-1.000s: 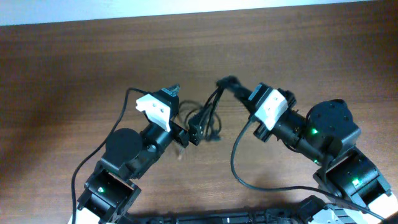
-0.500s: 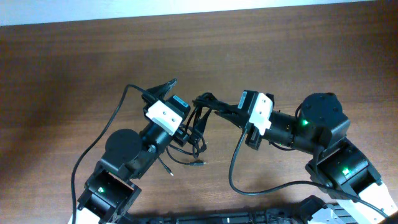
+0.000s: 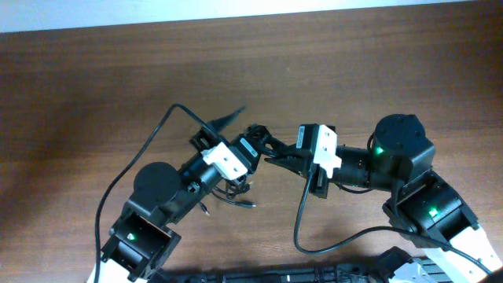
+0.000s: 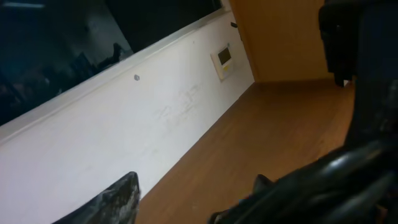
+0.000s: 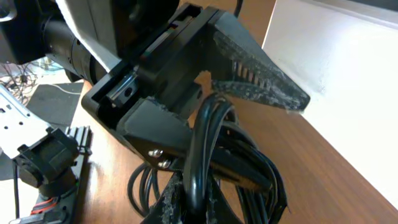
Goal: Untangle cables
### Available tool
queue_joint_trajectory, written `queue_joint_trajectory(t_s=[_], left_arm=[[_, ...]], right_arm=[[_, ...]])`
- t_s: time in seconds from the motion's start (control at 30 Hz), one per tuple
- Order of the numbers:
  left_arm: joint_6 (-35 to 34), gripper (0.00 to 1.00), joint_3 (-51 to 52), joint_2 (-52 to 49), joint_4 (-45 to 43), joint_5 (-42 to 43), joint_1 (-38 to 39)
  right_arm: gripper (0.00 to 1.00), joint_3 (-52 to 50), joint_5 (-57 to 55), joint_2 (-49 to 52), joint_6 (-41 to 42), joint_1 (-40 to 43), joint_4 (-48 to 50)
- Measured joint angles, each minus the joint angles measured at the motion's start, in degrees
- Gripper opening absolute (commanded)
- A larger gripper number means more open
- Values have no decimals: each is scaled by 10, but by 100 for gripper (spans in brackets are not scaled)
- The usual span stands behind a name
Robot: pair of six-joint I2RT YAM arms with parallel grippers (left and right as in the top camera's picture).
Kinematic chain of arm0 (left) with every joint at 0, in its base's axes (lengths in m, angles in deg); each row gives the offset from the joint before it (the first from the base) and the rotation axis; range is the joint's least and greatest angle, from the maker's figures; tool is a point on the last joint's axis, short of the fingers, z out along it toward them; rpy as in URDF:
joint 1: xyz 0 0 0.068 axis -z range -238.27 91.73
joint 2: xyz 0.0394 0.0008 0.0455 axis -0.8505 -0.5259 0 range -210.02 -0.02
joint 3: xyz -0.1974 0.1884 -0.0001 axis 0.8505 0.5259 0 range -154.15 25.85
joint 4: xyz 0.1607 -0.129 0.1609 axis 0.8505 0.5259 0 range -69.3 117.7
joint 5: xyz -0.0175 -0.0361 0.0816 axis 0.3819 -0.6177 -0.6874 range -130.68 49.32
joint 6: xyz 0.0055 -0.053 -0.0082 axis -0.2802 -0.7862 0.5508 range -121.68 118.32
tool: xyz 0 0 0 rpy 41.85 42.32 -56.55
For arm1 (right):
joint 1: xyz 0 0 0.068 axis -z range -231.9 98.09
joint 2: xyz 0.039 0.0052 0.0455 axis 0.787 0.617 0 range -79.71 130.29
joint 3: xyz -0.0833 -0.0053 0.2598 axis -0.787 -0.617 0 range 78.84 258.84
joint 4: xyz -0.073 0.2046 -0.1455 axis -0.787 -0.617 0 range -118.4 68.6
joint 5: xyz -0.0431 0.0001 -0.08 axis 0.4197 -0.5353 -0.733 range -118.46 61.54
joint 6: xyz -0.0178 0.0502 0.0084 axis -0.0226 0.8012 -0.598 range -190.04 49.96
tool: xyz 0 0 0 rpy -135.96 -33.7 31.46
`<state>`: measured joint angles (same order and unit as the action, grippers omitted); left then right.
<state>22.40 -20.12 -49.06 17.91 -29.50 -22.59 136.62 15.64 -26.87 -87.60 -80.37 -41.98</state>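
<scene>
Pose, left: reaching from lower left to mid-table; left gripper (image 3: 242, 130) with jaws spread wide, one finger angled up and away, cables (image 5: 202, 143) passing beside the other.
Pose, right: reaching in from the right, meeting the left at centre; right gripper (image 3: 273, 151) pinched tight on one black loop.
Bundle: raised between both grippers, loose ends hanging in the air just below.
Surface: brown wood.

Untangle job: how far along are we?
Done: nothing; the black cable bundle is one knotted clump. In hand: right tool clamps its strands beside the left tool, whose grip is unclear. Remaining: separate every cable and lay them apart on the brown wooden table.
</scene>
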Motion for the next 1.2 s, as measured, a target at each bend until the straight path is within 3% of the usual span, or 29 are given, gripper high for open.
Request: queue_joint_trajectory(t_s=[0.03,0.1,0.17,0.3,0.33,0.43,0.47,0.6,0.77,0.83,0.9,1.0,1.07,1.2], left_arm=[[5,22,0,-1,0,5,0],[7,8,0,-1,2,10,2],[15,0,0,-2,4,10,3],[14,0,0,-2,4,10,3],[14,0,0,-2,4,9,3],[-3,0,0,-3,2,-16,2],[-32,0,0,-3,2,-47,2],[-160,0,0,-3,17,-184,1],[-318,0,0,-3,23,-278,1],[-406,0,0,-3,23,-286,1],[-540,0,0,-3,24,-290,1],[-659,0,0,-3,25,-276,1],[-715,0,0,-3,24,-255,1],[-756,0,0,-3,2,-190,1]], right_arm=[[4,0,0,0,2,0,0],[4,1,-1,0,8,0,2],[4,4,-8,0,9,0,3],[4,4,-14,0,9,0,2],[15,4,-17,0,9,0,2],[87,5,-45,0,13,0,-14],[97,5,-56,0,17,0,-13],[98,5,-107,0,19,0,-13],[98,5,-197,0,63,0,-13],[98,5,-230,0,91,0,-9],[98,5,-242,0,115,0,8],[98,5,-215,0,126,0,51],[98,5,-203,0,129,0,61],[98,5,-200,0,130,0,65]])
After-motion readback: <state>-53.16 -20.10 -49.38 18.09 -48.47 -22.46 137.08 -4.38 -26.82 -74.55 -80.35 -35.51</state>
